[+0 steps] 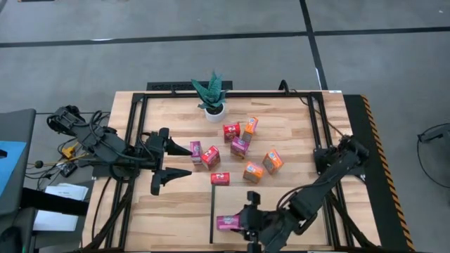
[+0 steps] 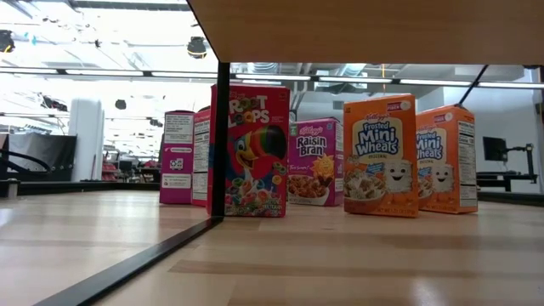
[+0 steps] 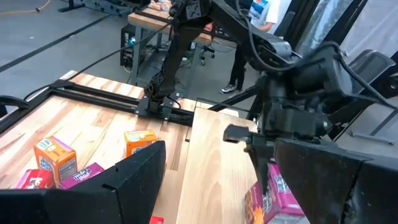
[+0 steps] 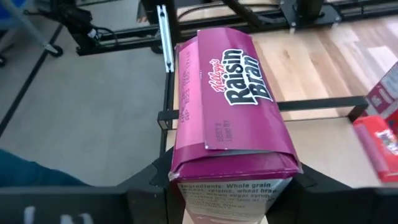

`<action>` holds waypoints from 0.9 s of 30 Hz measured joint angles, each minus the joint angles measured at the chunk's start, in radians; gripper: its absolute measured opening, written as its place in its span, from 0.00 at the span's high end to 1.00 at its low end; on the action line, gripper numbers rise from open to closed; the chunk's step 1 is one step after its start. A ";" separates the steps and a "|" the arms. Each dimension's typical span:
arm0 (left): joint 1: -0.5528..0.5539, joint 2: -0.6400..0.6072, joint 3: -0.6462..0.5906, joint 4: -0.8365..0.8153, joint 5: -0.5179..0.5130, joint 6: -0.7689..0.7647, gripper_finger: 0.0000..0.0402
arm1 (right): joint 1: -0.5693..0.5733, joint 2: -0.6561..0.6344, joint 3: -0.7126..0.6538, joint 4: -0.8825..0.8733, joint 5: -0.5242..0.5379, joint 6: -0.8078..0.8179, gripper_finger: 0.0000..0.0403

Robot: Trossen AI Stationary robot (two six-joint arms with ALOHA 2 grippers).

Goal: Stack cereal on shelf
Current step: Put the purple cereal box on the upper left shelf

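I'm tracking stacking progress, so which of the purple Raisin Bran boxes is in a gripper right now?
The Raisin Bran box over the shelf, clamped in the right gripper. The other purple boxes stand loose mid-table.

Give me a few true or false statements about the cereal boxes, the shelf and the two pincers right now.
1. The right pincer grips a purple Raisin Bran box. True.
2. That box is over the shelf. True, near its front left corner.
3. The left pincer holds an orange box. False: it is open and holds nothing, just left of the loose boxes.
4. The plant stands on the shelf. False: it stands at the table's far edge, off the shelf.
5. A red box lies just beyond the shelf's far edge. True.
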 joint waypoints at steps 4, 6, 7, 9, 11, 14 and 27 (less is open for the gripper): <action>0.000 0.000 0.000 -0.001 0.000 0.000 0.28 | 0.011 0.043 0.041 0.000 0.016 0.039 0.56; 0.000 0.000 0.000 -0.002 0.000 0.000 0.28 | 0.023 0.054 0.048 0.000 0.046 0.063 0.57; 0.000 0.000 0.000 -0.002 0.000 0.000 0.28 | 0.032 0.054 0.048 -0.005 0.068 0.066 0.57; 0.000 0.000 0.000 -0.003 0.000 0.000 0.28 | 0.047 0.054 0.048 -0.008 0.113 0.080 0.58; 0.000 0.000 0.000 -0.003 0.000 0.000 0.28 | 0.063 0.054 0.048 -0.019 0.153 0.098 0.58; 0.000 0.000 0.000 -0.004 0.000 0.000 0.28 | 0.078 0.054 0.048 -0.025 0.184 0.108 0.56; 0.000 0.000 0.000 -0.005 0.000 0.000 0.28 | 0.063 0.054 0.048 -0.033 0.122 0.112 0.51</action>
